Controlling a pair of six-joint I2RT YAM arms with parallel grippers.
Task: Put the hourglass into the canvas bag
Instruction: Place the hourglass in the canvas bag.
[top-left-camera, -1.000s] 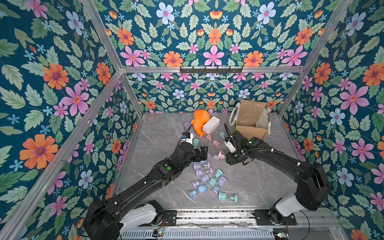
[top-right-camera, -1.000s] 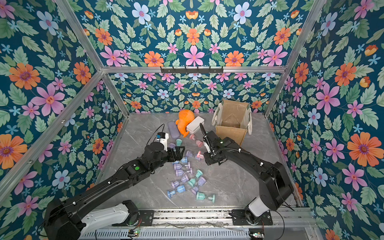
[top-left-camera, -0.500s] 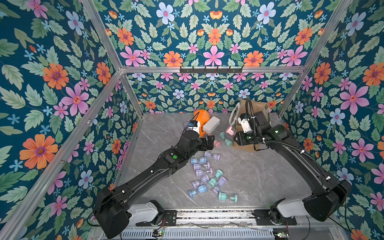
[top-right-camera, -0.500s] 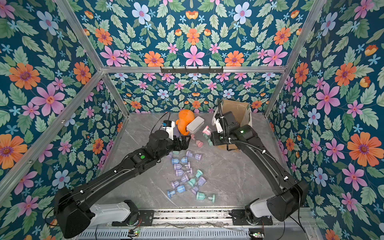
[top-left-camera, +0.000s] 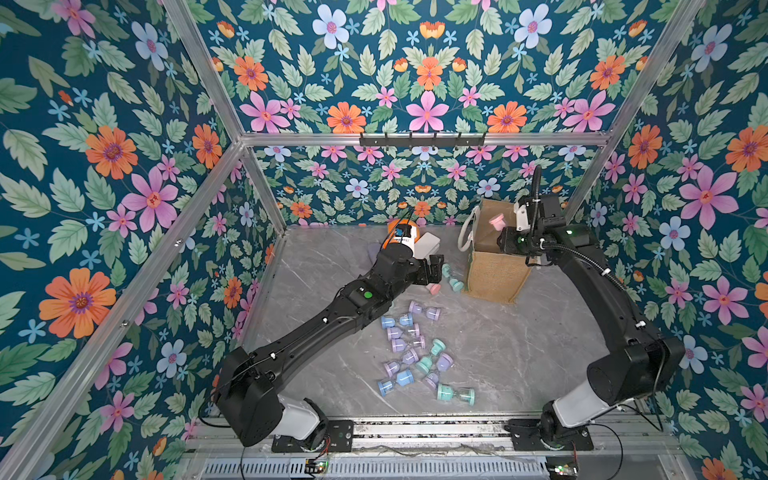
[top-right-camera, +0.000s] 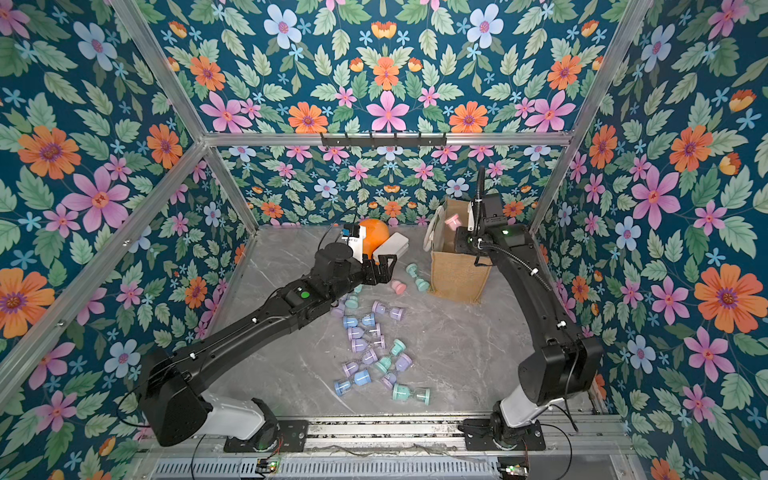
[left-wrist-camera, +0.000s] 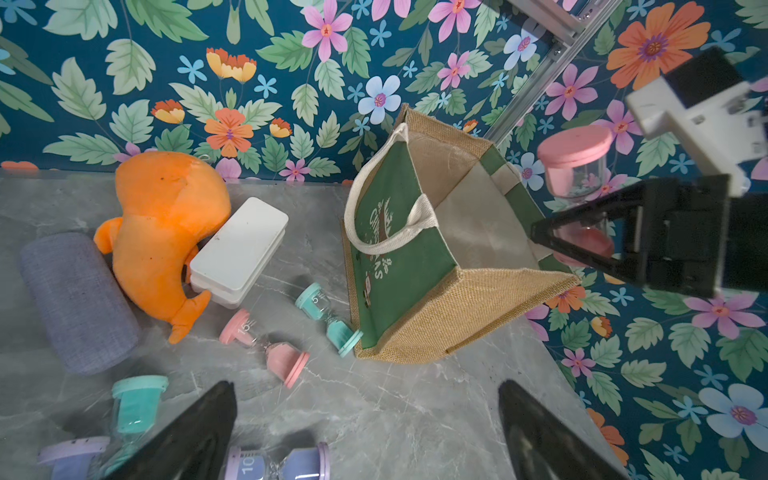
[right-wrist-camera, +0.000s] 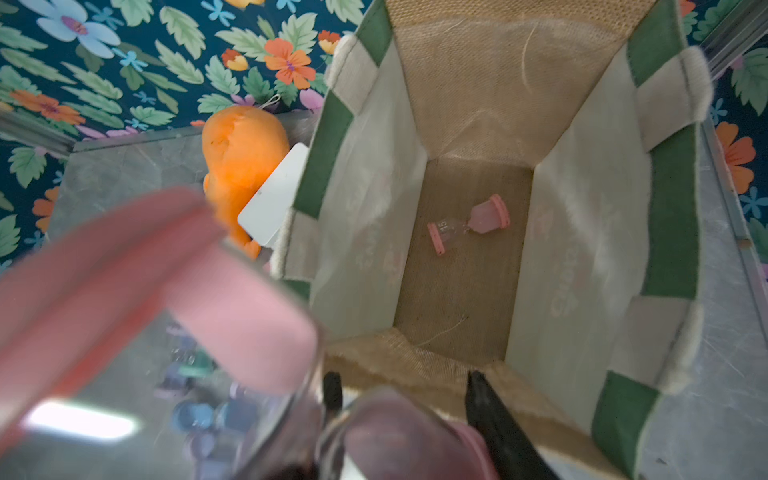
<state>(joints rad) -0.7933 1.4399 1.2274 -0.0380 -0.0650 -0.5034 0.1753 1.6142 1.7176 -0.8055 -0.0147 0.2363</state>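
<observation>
I am holding a pink hourglass clamped in my right claw over the canvas bag, another hourglass lying inside, spare hourglasses crowding the counter, left claw gaping empty.

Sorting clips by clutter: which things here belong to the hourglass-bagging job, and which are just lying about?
Job: right gripper, held pink hourglass, canvas bag, bagged pink hourglass, loose hourglasses.
Lying about: orange plush toy, white box, grey fabric cylinder.
</observation>
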